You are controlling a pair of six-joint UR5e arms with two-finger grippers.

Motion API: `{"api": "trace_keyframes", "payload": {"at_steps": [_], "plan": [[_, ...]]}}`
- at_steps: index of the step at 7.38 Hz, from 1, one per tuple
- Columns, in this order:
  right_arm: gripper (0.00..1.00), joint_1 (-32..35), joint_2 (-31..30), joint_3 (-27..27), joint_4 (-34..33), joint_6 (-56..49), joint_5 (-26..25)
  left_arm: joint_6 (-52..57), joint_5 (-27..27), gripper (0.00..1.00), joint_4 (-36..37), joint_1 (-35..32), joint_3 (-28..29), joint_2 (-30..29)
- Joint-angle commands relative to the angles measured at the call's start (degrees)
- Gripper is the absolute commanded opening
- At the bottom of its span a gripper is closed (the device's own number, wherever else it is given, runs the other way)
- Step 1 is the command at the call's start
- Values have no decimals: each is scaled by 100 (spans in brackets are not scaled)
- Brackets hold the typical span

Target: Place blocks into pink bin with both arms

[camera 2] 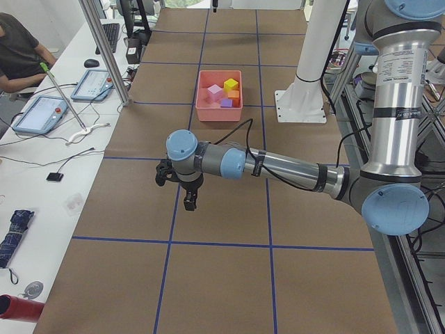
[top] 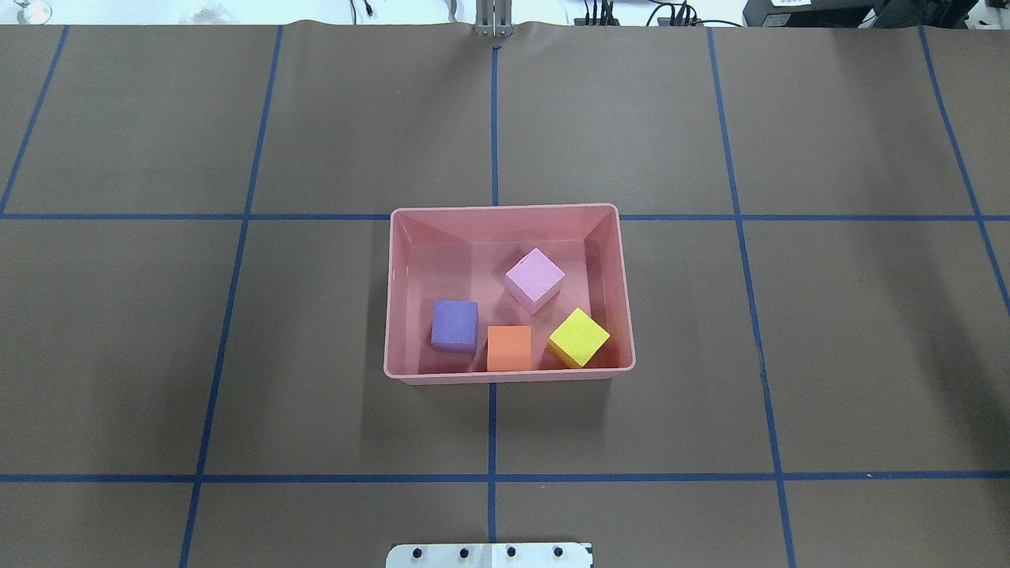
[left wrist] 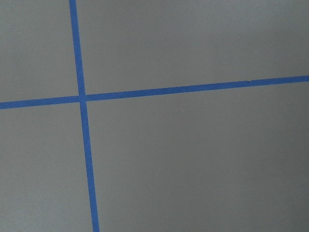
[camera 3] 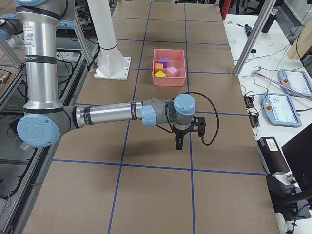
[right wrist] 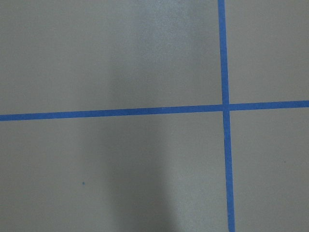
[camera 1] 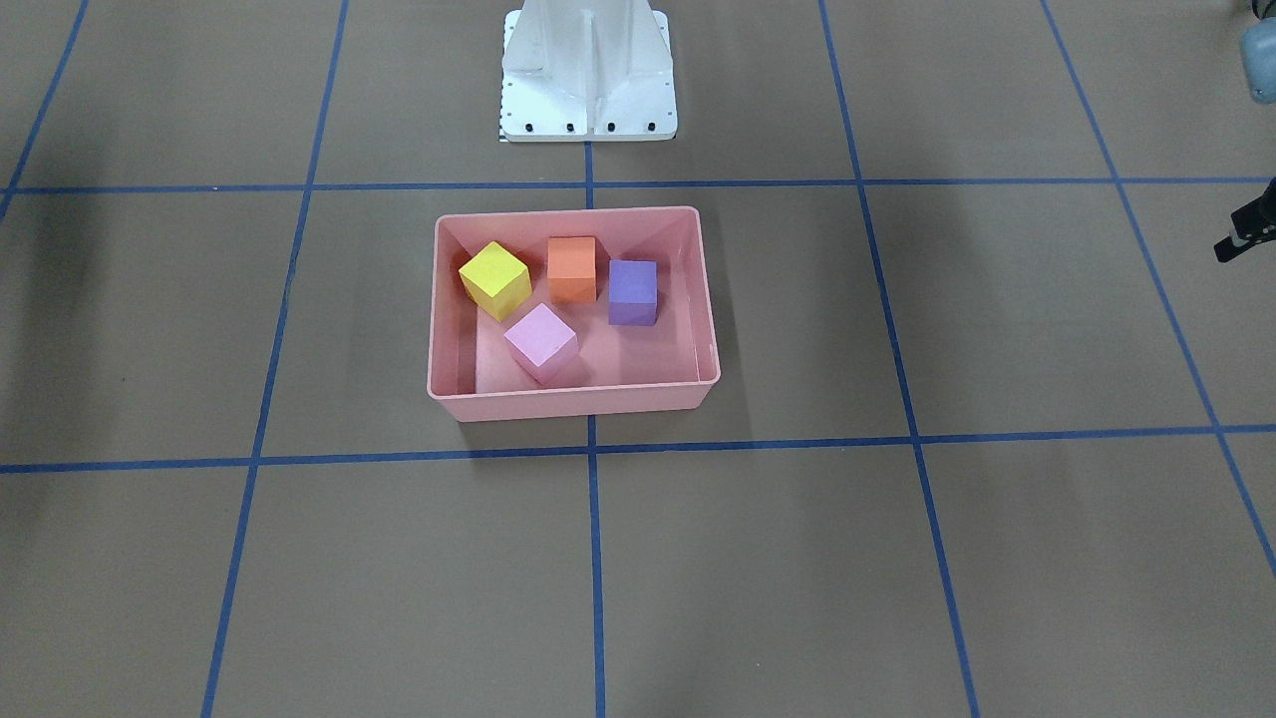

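Left gripper (camera 2: pixel 189 202) aloft, blocks (camera 1: pixel 540 339) in pink bin (camera 1: pixel 573 404)

Smooth salmon plastic with a faint sheen for the bin (top: pixel 398 292). Matt, foam-like faces on the pink block (top: pixel 535 278), yellow block (top: pixel 578 337), purple block (top: pixel 455 323) and orange block (top: pixel 509 347). Matt brown paper (top: pixel 237 355) underneath, crossed by blue tape (top: pixel 491 426). White painted metal for the base (camera 1: pixel 588 90), slightly glossy.
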Motion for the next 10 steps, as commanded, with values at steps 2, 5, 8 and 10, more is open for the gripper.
{"api": "trace_keyframes", "payload": {"at_steps": [2, 5, 8, 10], "plan": [[100, -4, 14, -226, 454, 60, 6, -131, -155, 100, 8, 30, -117, -14], [100, -3, -64, -157, 542, 34, -11, -122, -146, 100, 7, 30, -142, -14], [100, -3, -91, -183, 613, 43, -64, -131, -155, 100, 7, 13, -186, -6], [100, -3, -82, -165, 613, 43, -64, -139, -155, 100, 7, 30, -187, -6]]}}
